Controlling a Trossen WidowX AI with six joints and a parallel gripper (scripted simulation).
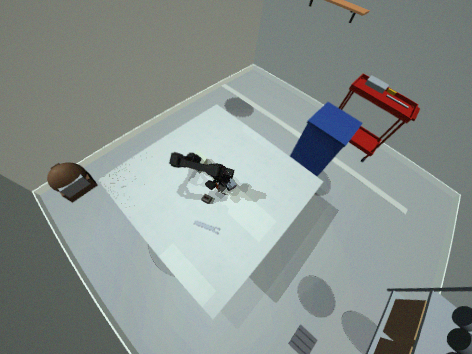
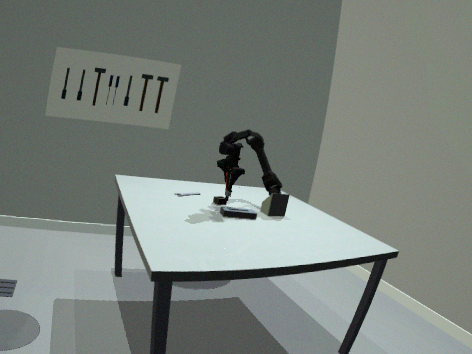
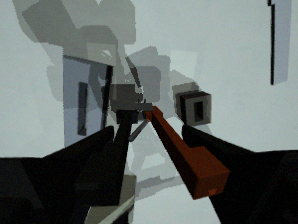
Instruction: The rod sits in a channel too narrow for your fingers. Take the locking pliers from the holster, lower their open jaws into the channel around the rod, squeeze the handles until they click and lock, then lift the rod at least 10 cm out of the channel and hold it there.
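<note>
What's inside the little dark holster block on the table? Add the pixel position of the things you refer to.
The small block (image 1: 207, 198) (image 2: 219, 200) (image 3: 188, 109) shows a dark opening in its top, with nothing poking out. How deep it goes, or what lies at the bottom, is hidden.

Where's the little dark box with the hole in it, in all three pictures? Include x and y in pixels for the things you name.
Top view: the little dark box (image 1: 207, 199) (image 2: 218, 200) (image 3: 207, 103) is just left of the middle, slightly low.
Exterior view: on the table (image 1: 165, 210) (image 2: 225, 245) (image 3: 240, 115), just left of the middle, slightly low.
Wrist view: right of the middle, about halfway up.
Landmark in all three: the blue-grey block (image 1: 232, 185) (image 2: 240, 215) (image 3: 73, 95), near the box.
</note>
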